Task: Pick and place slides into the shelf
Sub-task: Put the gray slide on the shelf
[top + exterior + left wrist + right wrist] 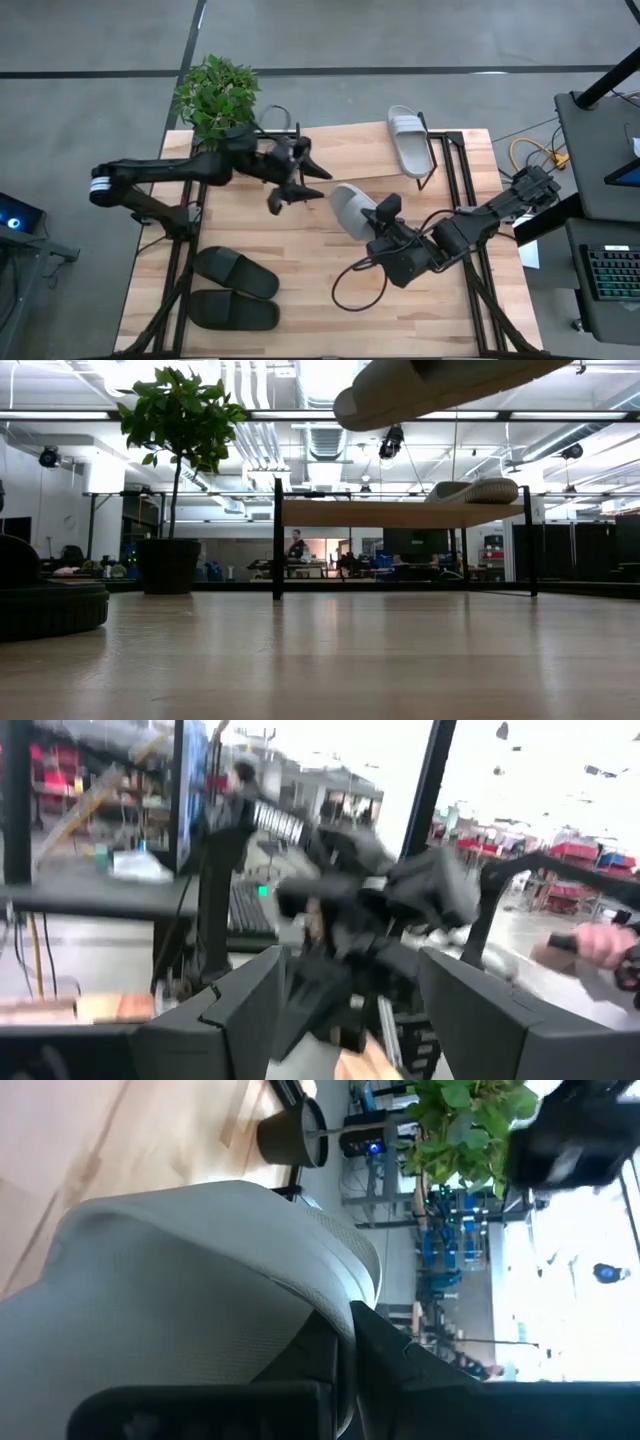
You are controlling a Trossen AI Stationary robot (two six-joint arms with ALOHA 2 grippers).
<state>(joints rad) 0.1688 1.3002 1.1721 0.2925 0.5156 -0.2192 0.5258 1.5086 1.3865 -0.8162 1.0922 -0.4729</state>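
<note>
The right gripper holds a grey slide aloft over mid-tabletop, jaws clamped on it. One grey slide already lies on the shelf; the black pair waits near the tabletop's front left corner. The left gripper hovers beside the shelf, jaws wide and empty. To do this well, carry the slide level (sole down) to the free plank beside its mate, clear of the left arm, lower until it rests, then release.

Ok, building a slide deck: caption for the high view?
Right gripper holds a grey slide mid-table; left gripper open, one grey slide on shelf.
</note>
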